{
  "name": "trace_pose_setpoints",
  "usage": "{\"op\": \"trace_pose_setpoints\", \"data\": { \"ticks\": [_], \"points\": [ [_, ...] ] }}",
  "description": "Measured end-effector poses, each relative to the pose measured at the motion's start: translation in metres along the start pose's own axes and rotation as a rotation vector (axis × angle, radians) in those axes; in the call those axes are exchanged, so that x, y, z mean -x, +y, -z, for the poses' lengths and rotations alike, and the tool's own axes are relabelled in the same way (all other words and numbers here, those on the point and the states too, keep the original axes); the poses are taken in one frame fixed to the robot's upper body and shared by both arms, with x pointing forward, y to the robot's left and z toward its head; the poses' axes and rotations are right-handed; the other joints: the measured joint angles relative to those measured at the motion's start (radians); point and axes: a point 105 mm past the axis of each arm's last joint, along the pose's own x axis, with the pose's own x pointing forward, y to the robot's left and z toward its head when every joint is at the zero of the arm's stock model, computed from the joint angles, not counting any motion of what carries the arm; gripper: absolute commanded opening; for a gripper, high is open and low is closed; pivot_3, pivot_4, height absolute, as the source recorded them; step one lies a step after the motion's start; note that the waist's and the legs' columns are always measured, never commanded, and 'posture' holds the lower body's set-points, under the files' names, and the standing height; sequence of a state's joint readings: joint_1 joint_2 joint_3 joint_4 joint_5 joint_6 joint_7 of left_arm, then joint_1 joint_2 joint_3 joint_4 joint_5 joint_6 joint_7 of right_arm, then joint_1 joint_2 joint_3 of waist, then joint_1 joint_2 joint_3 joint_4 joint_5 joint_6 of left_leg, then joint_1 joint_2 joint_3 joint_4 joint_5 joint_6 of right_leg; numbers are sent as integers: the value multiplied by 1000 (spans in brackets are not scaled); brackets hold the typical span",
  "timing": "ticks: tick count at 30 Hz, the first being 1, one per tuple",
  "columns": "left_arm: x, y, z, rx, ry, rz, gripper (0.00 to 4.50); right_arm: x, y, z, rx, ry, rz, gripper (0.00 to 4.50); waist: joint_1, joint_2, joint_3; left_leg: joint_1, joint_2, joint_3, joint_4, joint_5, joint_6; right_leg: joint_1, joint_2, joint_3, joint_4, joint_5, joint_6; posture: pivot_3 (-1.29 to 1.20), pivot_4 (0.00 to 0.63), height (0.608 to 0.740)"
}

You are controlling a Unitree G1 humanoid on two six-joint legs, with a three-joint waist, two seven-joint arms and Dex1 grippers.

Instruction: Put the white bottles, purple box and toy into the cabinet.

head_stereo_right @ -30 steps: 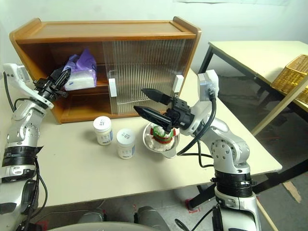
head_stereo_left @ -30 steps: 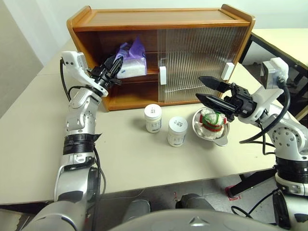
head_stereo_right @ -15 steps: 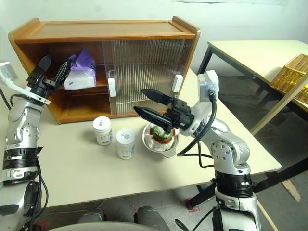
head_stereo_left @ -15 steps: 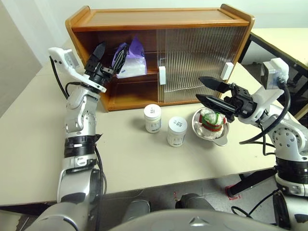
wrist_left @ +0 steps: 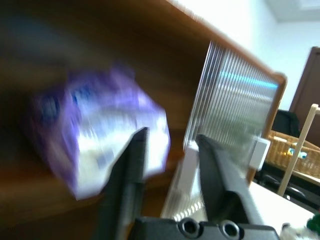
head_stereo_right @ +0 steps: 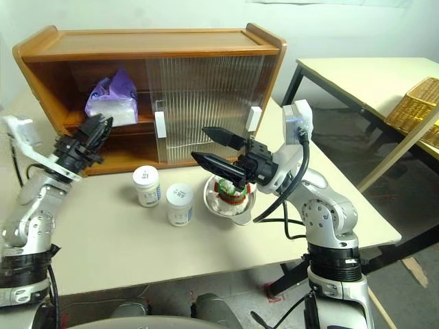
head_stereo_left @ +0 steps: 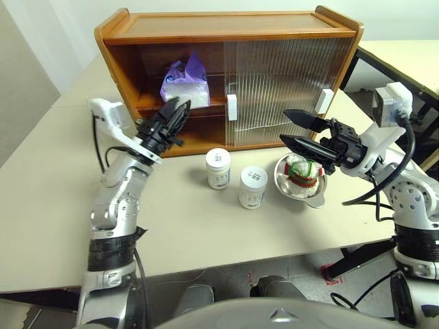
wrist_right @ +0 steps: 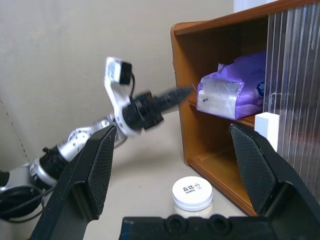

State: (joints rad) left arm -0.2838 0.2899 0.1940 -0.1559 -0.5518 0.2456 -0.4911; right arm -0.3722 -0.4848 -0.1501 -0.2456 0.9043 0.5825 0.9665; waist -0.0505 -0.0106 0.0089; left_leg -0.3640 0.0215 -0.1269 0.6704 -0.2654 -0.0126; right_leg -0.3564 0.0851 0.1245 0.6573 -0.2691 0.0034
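Box in cabinet, top shelf. Bottles and toy remain on desk. Left claw nearly clenched, empty; right claw released.

Head stereo pair looking down over table, wrist views close, all sharing cabinet

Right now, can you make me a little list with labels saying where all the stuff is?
purple box: on the upper shelf of the cabinet, open left side
white bottles: two, one and another, standing on the table in front of the cabinet
toy: sitting in a metal bowl on the table
left gripper: empty, in front of the cabinet
right gripper: jaws wide open, above the toy
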Motion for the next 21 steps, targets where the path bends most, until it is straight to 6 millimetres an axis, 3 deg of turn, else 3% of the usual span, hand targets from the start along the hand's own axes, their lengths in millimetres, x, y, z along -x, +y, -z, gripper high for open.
{"op": "trace_pose_setpoints", "data": {
  "ticks": [3,11,21],
  "points": [
    [-4,-5,13,18,55,-24,17,0,0,0,-1,1,-1,4500,0,-2,2,0,0,0,0,0,0,0,0,0,0,0,0,-95,17,740],
    [-24,4,15,-2,72,-152,17,0,0,0,0,3,1,4500,0,-2,2,0,0,0,0,0,0,1,0,0,-3,1,0,-105,16,740],
    [-29,21,22,38,71,-295,17,1,0,0,1,2,6,4500,0,-3,3,-1,-1,0,-1,-1,2,2,0,1,-7,1,1,-117,10,740]
  ]
}}
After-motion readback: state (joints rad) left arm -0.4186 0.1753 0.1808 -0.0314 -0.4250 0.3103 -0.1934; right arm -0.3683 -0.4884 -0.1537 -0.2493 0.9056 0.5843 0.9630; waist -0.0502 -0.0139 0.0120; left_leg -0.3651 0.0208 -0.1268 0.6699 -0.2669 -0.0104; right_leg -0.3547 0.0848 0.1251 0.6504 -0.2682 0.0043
